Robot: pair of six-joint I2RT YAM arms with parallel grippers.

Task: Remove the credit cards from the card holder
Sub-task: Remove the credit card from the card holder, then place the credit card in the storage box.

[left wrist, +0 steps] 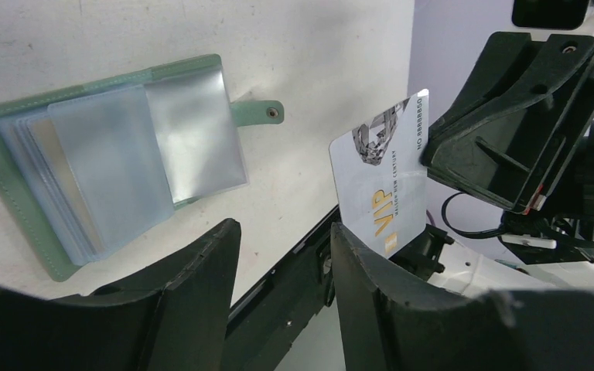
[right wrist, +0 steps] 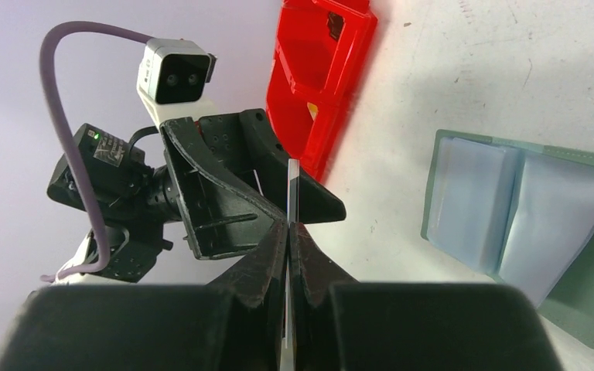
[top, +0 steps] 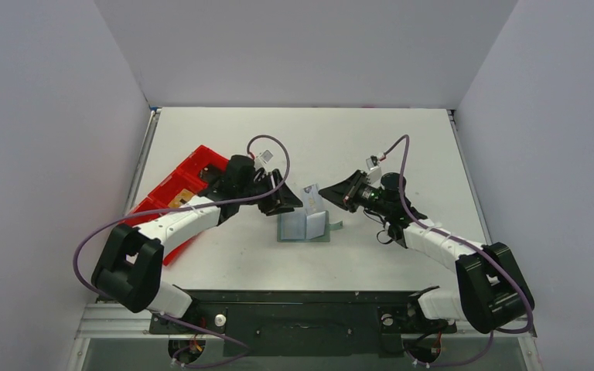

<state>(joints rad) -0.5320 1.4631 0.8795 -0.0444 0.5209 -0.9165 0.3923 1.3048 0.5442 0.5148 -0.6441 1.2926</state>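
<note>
The grey-green card holder (top: 304, 227) lies open on the table, its clear sleeves (left wrist: 116, 162) fanned out and its tab (left wrist: 267, 112) to the side. A tan card edge (left wrist: 45, 143) shows inside the sleeves. My right gripper (right wrist: 289, 226) is shut on a white-bluish VIP credit card (left wrist: 379, 185), held upright above the table just behind the holder (right wrist: 526, 224). My left gripper (left wrist: 286, 232) is open and empty. The card stands just beyond its right fingertip (left wrist: 348, 239), which hides the card's lower corner. In the top view the two grippers face each other across the card (top: 310, 197).
A long red plastic tray (top: 178, 193) lies at the left by the left arm, with a small orange-yellow piece (right wrist: 312, 110) in it. White walls enclose the table on three sides. The black base rail runs along the near edge.
</note>
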